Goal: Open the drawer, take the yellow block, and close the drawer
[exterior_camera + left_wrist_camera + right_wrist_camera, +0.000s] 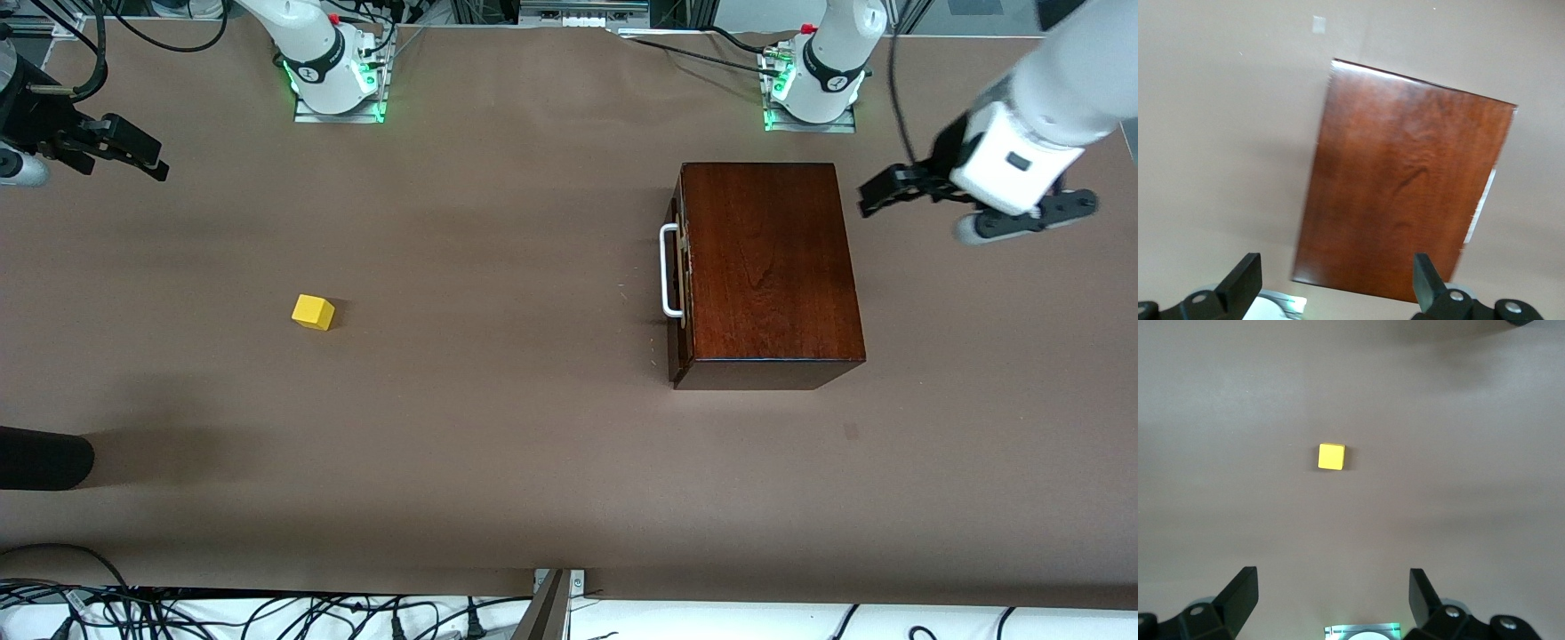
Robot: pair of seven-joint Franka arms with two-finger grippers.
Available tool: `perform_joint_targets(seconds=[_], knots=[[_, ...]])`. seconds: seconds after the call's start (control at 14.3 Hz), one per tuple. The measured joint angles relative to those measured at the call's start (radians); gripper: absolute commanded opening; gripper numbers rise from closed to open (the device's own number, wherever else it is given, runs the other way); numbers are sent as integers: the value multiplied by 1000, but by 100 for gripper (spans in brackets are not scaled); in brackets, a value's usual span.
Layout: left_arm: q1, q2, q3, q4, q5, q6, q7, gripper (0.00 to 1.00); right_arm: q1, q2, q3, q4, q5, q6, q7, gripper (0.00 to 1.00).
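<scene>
on the table (533, 462), yellow block (313, 312) lies outside shut drawer (681, 284).

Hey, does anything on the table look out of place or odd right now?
Nothing stands out. The drawer sits closed in its wooden box, and the yellow block rests upright on the table toward the right arm's end.
</scene>
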Motion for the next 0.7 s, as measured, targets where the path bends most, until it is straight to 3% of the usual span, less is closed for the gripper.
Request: perform_joint_targets(seconds=[0.28, 0.7], knots=[[10, -9, 28, -4, 52, 4, 160, 100, 0, 1, 0, 8, 0, -16, 0, 100], [31, -12, 29, -4, 55, 29, 211, 100, 0, 11, 0, 17, 0, -20, 0, 100]])
